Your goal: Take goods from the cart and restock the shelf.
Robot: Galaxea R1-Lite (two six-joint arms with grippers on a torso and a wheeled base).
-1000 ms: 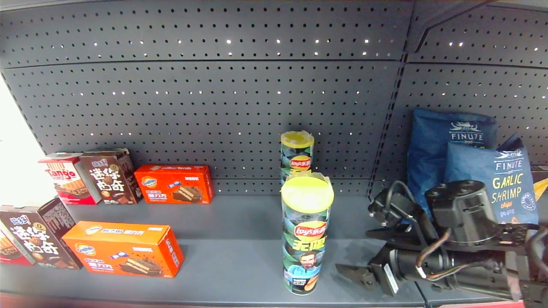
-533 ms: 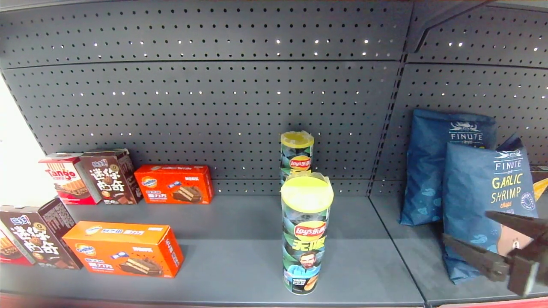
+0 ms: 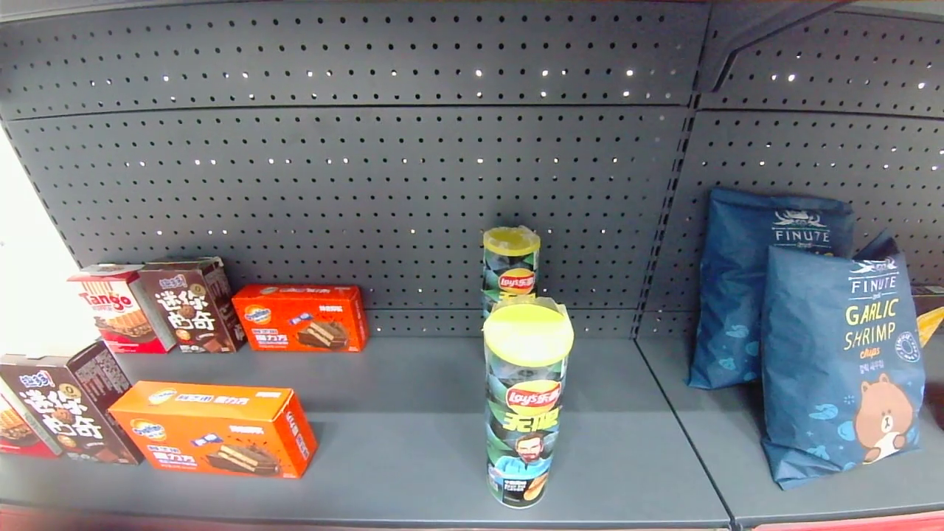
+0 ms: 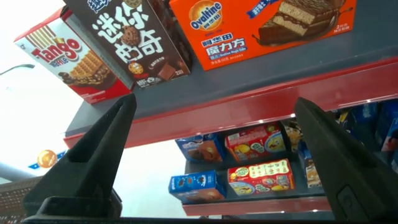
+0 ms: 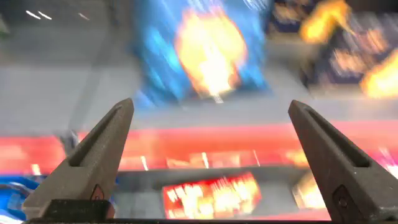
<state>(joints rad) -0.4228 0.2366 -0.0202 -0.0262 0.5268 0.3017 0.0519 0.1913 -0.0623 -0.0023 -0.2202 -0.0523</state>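
On the grey shelf (image 3: 413, 413) two tall chip cans with yellow lids stand one behind the other, the front can (image 3: 526, 402) near the shelf edge and the rear can (image 3: 510, 267) by the pegboard. My left gripper (image 4: 214, 158) is open and empty, below and in front of the shelf's red front edge (image 4: 249, 102), under the boxes. My right gripper (image 5: 211, 155) is open and empty too, level with a red shelf edge (image 5: 205, 146) beneath a blurred blue bag (image 5: 205, 50).
Snack boxes fill the shelf's left part: an orange box (image 3: 214, 429), a dark chocolate box (image 3: 63, 402), another orange box (image 3: 301, 317), a red box (image 3: 118, 306). Two blue chip bags (image 3: 841, 361) lean at the right. A lower shelf holds small boxes (image 4: 255, 158).
My right arm has pulled back to the right, away from the front chip can, and left the head view. The cans and boxes have not moved.
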